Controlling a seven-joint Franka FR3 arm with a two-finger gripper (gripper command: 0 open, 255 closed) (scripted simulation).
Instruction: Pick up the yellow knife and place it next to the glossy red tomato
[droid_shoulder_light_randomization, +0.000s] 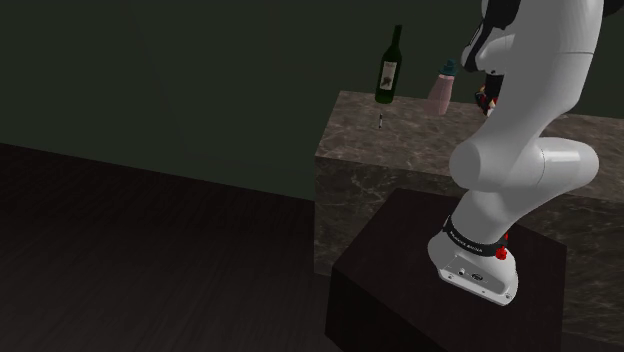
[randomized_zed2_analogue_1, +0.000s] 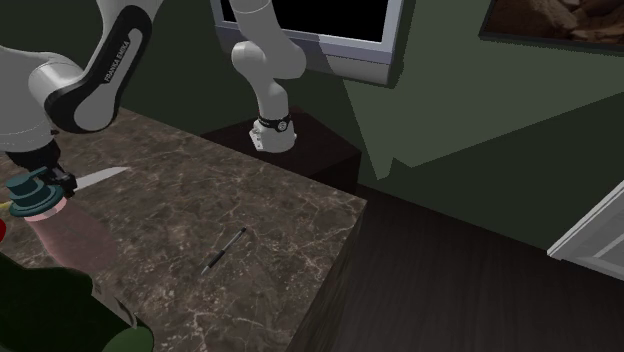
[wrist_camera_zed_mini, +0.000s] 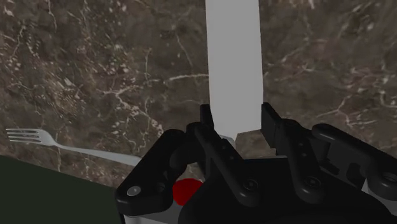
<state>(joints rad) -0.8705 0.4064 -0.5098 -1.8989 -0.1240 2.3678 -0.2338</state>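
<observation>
A marble counter (randomized_zed2_analogue_1: 250, 190) is mostly bare, with open surface running from the stand (randomized_zed2_analogue_1: 320, 155) across its middle. A thin pen (randomized_zed2_analogue_1: 222, 250) lies flat near one edge. A wine bottle (droid_shoulder_light_randomization: 390, 65) and a pink bottle (droid_shoulder_light_randomization: 442, 88) stand upright close together along the edge farthest from the stand. They crowd the gripper (wrist_camera_zed_mini: 235, 124), which clasps a knife (wrist_camera_zed_mini: 232, 57) just beside the pink bottle. A fork (wrist_camera_zed_mini: 38, 137) lies flat on the marble near the gripper.

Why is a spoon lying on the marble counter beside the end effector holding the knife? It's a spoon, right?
No: the wrist view shows a fork, not a spoon, lying on the marble counter beside the end effector holding the knife.
</observation>
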